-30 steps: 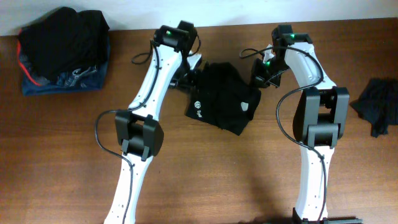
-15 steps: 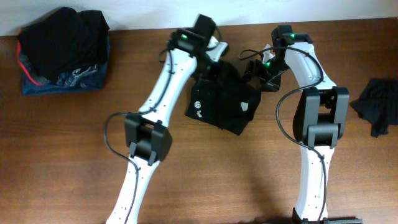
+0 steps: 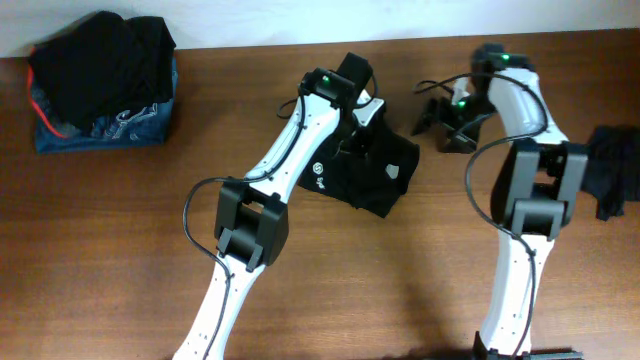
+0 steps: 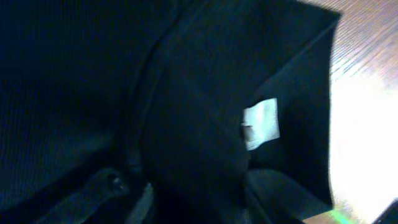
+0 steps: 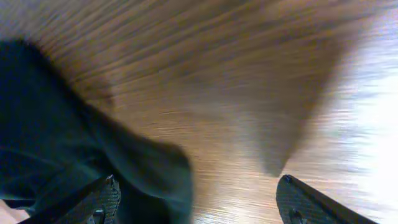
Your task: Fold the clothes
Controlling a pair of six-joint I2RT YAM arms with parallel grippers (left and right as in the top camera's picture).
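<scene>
Wooden counter (image 3: 120,260) is seen throughout. Heap of dark garments (image 3: 100,65) is stacked on a blue patterned piece (image 3: 120,130) at 10 o'clock. Crumpled dark cloth (image 3: 615,175) is laid at 3 o'clock, cut off by the frame edge.

Top-down overhead, close wrist views sharing T-shirt (image 3: 375,185)

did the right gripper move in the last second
Yes. The right gripper drew back rightward off the black T-shirt, toward the dark cloth at the right edge.
</scene>
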